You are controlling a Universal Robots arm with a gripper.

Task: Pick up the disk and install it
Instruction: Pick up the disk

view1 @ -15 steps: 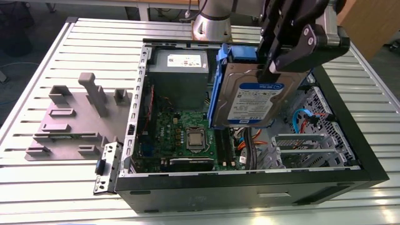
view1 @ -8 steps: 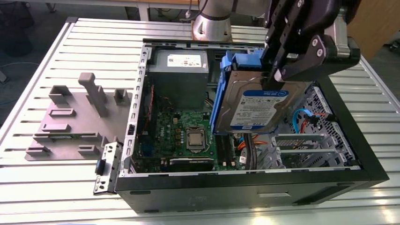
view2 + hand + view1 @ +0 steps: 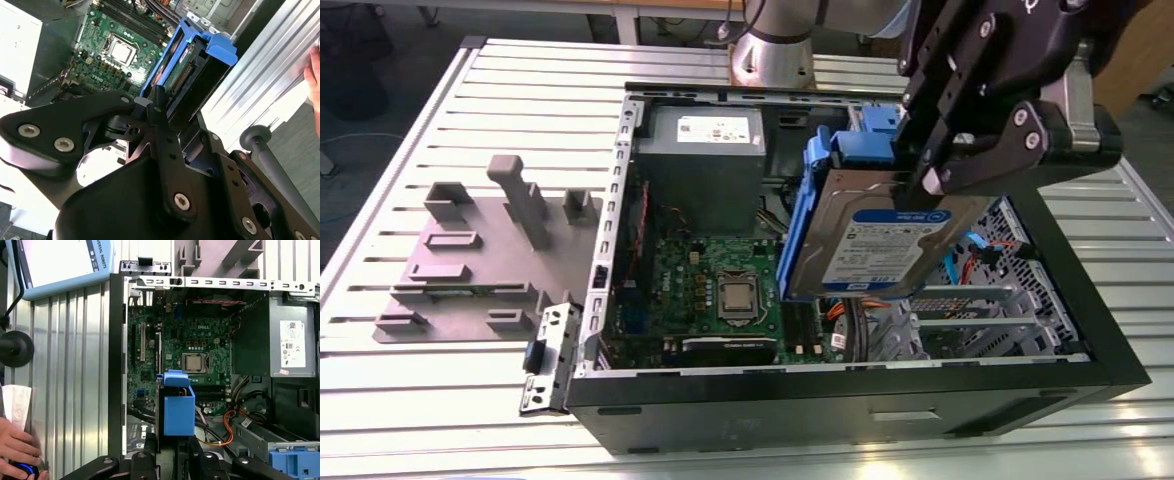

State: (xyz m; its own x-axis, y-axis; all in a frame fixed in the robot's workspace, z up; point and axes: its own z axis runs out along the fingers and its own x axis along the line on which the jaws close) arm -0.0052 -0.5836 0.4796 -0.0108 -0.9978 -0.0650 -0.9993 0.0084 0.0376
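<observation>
Pincer is clamping shut on the disk, its jaws biting the upper end of the drive. In the second wrist view one finger is pressing flat against the drive's side. Gripping at that end, I judge, is leaving the labelled face and the lower end free, so no part of the pincer is standing between the drive and the chassis below.

Disk is hanging on edge, slightly tilted, with its label facing the exterior camera and the blue carrier bracket framing it. It is riding above the open computer case and is not seated in any bay. In the first wrist view the disk is showing end-on over the edge of the motherboard, near the orange cables.

Case is lying on its side with the panel off, probably so that the arm is reaching in from above. Grey power-supply box is sitting at the far end. Another blue tab is sitting in the drive cage, apart from the held disk.

Grey fixture plate is lying on the slatted tabletop at the exterior view's left, beside the case. A person's hand is resting at the tabletop's edge, with a pendant also on the tabletop, likely for supervising.

Task standing: pick-up done, install not yet done.
</observation>
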